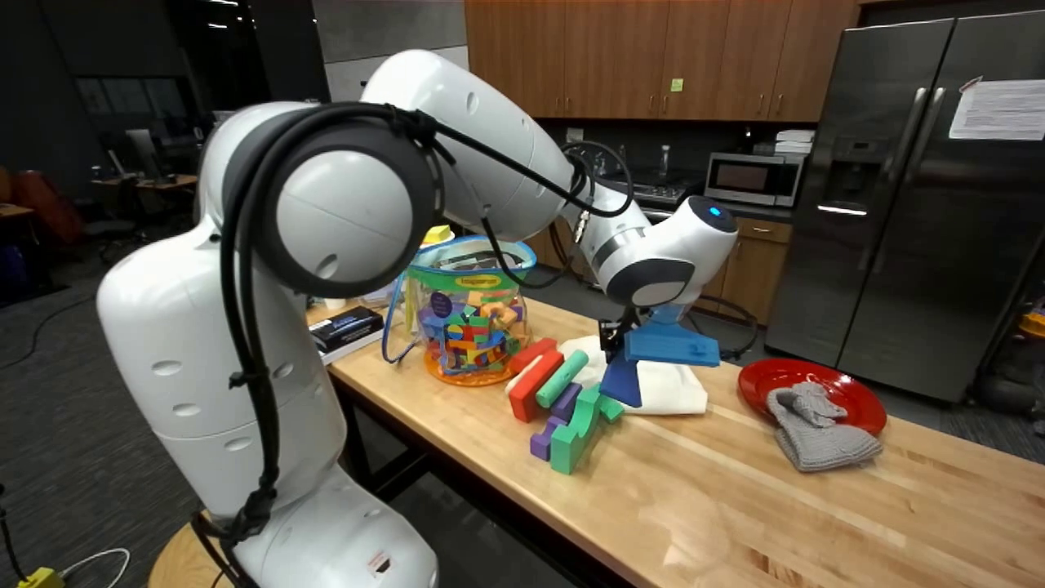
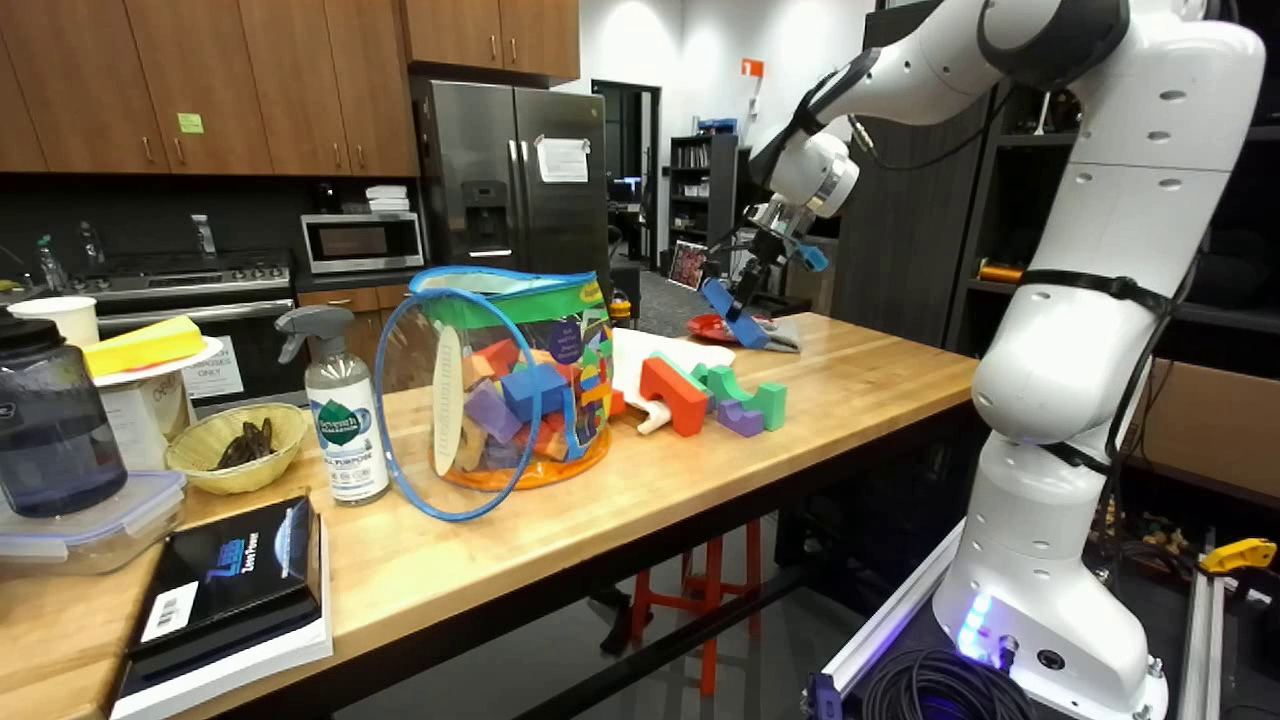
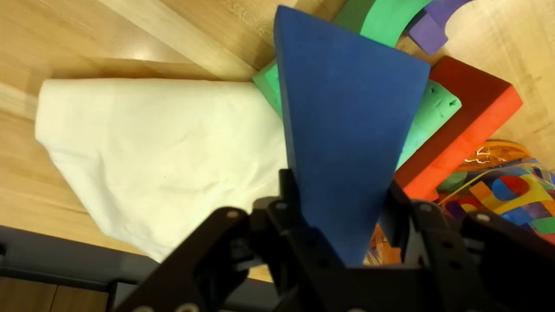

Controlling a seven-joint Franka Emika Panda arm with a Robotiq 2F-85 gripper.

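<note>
Holding a dark blue, tapered flat-sided block [image 3: 349, 112]: the black two-finger gripper [image 3: 340, 195] is clamped onto its narrow end from both sides. Both exterior views have it tilted, up in the air over the pale wooden table [image 1: 694, 506]. So, wrist view, block as clock centre: there's a crumpled white cloth [image 3: 164, 164] at 9 o'clock, a green block with a curved cut-out [image 3: 392, 19] and a purple arched block [image 3: 429, 34] around 1, then a light green cylinder [image 3: 427, 121] and a red bridge-shaped block [image 3: 466, 125] at 3. The clear plastic bag [image 3: 492, 156] full of coloured blocks [image 2: 493, 412] sits near 4. In an exterior view, a shiny red plate [image 1: 763, 377] and grey knitted cloth [image 1: 824, 445] are at the gripper's 3 o'clock.
</note>
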